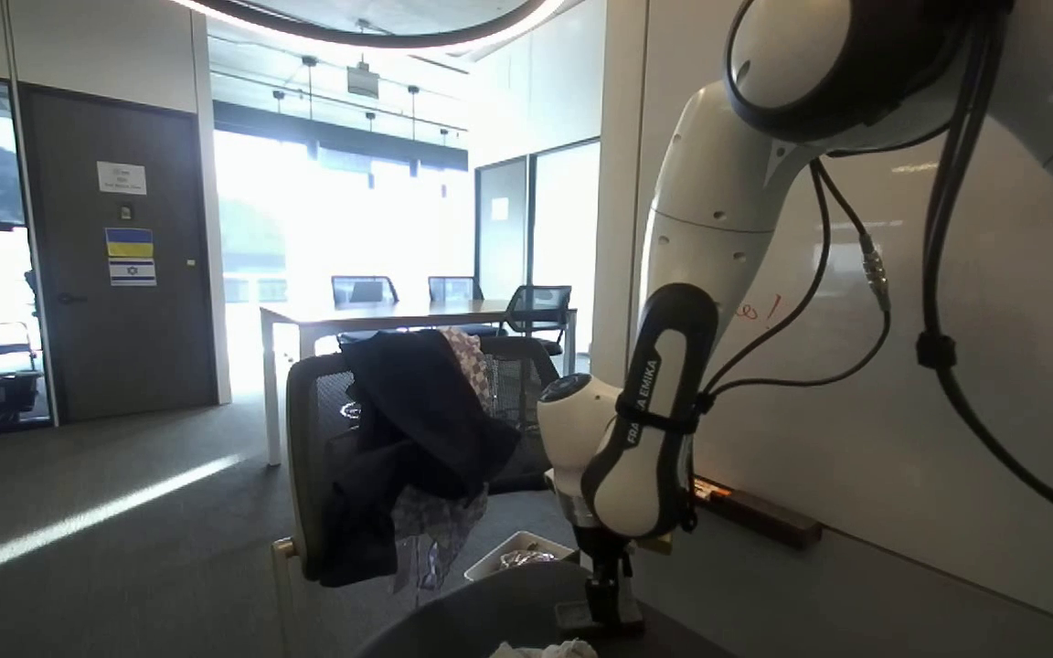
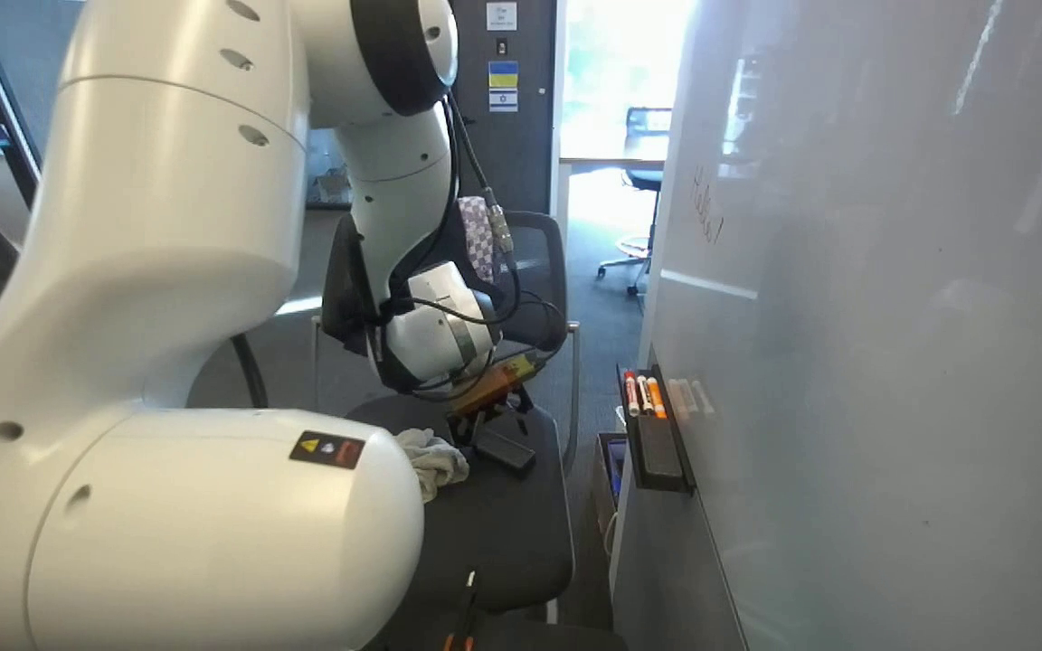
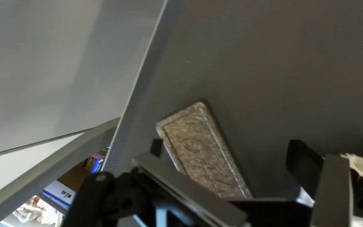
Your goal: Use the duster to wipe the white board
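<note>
Gripper (image 3: 227,153), jaws apart, hangs over the duster (image 3: 203,151), contact unclear; white board (image 2: 892,307) lies at its two o'clock in an exterior view.

Franka Emika arm (image 1: 718,183): glossy white, rounded. Black joint bands (image 2: 399,54), dark cables (image 1: 933,274), warning label (image 2: 326,449). Claw (image 3: 227,149) black, grey-padded.

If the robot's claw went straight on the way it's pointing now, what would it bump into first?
Probably the duster, lying on the dark seat below the open claw. Depth is hard to judge, though: it might straddle the duster and touch the seat first.
</note>
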